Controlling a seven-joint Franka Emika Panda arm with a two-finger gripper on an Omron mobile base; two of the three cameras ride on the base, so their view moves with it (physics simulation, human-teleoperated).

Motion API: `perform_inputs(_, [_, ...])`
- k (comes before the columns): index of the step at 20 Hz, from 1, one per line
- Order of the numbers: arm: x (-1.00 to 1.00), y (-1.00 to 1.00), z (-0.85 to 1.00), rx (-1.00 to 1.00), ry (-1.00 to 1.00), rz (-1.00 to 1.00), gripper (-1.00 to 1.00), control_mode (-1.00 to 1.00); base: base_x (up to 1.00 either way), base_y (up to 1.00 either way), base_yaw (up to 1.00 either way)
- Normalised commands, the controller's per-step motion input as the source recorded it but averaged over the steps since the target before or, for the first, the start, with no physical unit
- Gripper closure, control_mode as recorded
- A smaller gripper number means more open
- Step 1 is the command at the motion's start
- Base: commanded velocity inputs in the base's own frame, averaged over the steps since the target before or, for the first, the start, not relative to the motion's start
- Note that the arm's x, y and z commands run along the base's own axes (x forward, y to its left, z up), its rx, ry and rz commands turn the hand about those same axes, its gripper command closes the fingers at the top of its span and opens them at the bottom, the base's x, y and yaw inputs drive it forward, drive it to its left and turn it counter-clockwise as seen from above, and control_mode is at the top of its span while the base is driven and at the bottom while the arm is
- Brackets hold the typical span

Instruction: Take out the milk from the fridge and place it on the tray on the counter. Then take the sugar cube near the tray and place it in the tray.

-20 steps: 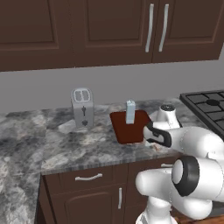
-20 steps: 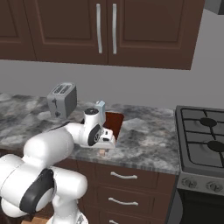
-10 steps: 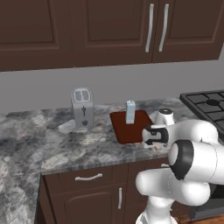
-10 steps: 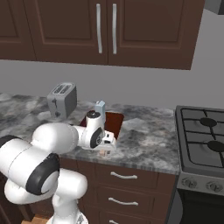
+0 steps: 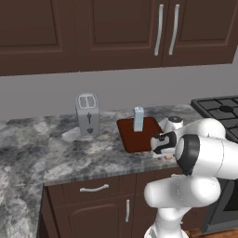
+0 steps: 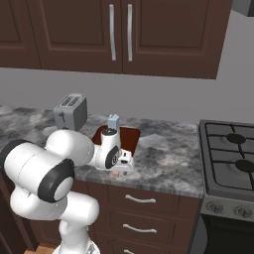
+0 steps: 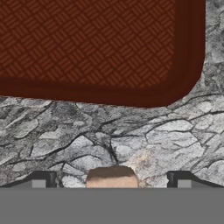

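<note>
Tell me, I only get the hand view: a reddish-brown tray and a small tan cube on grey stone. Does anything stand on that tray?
Observer: Yes, a milk carton stands upright on the tray, toward its back.
Operator: What else is on that counter?
Observer: A silver toaster stands left of the tray, apart from it.
Operator: And on the other side?
Observer: A gas stove adjoins the counter there.

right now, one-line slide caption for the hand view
Open hand poised over sugar cube on counter beside tray.
</note>
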Motion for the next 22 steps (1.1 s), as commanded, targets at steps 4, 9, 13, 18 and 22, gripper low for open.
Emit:
perform_inputs(4, [-0.17, 0.00, -0.05, 0.00, 0.00, 0.00, 1.00, -1.00, 0.00, 0.00, 0.00])
perform_inputs(9, [-0.23, 0.00, -0.01, 0.00, 0.00, 0.00, 1.00, -1.00, 0.00, 0.00, 0.00])
perform_inputs(13, [0.00, 0.00, -0.13, 0.00, 0.00, 0.00, 1.00, -1.00, 0.00, 0.00, 0.00])
perform_inputs(18, [0.02, 0.00, -0.06, 0.00, -0.02, 0.00, 1.00, -1.00, 0.00, 0.00, 0.00])
perform_inputs(22, [-0.42, 0.02, 0.41, 0.00, -0.07, 0.00, 1.00, -1.00, 0.00, 0.00, 0.00])
